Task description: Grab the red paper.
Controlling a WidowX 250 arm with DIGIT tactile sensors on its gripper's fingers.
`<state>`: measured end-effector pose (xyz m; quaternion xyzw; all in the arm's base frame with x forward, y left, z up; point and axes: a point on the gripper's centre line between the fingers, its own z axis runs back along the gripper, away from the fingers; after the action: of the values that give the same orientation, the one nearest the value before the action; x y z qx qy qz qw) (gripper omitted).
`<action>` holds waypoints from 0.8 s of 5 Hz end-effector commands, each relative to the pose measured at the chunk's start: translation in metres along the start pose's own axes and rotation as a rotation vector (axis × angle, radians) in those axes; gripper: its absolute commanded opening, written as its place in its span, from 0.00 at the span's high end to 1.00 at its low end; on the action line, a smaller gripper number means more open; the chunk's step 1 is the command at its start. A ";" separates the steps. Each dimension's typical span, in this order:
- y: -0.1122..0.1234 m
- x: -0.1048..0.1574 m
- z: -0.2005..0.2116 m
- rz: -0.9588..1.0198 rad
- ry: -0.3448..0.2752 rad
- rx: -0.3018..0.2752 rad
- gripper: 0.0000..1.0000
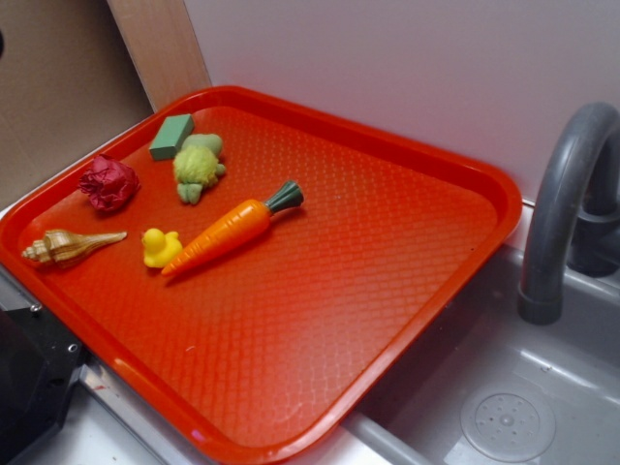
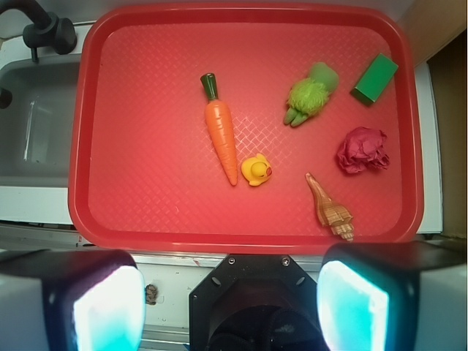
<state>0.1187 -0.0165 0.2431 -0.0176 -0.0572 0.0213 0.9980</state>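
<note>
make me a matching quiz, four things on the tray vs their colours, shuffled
Things:
1. red paper
2. toy duck
3. block
4. seashell

Colours:
A. yellow
B. tan
C. dark crimson
D. green

Pairs: 1-C, 2-A, 3-D, 4-B

All four lie on the tray; the gripper is open, well short of them.

1. Tray point(image 1: 407, 291): lies on the counter, just beside the sink point(image 1: 504, 407); faucet point(image 1: 562, 194) stands behind the sink.
2. Red paper point(image 1: 108, 183): on the tray, near its left rim in the exterior view.
3. Shell point(image 1: 64, 247): in front of the paper.
4. Duck point(image 1: 159, 247): between shell and carrot point(image 1: 232, 228), touching the carrot.
5. Plush toy point(image 1: 198, 166): behind the duck, with the block point(image 1: 171, 137) just behind it.
</note>
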 end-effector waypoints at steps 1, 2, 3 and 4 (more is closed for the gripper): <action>0.000 0.000 0.000 0.000 0.000 0.000 0.00; 0.006 0.019 0.002 0.057 -0.046 -0.010 0.00; 0.031 0.053 -0.003 0.120 -0.118 0.007 0.00; 0.059 0.080 -0.008 0.163 -0.188 0.042 0.00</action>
<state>0.1972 0.0416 0.2269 -0.0015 -0.1269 0.0973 0.9871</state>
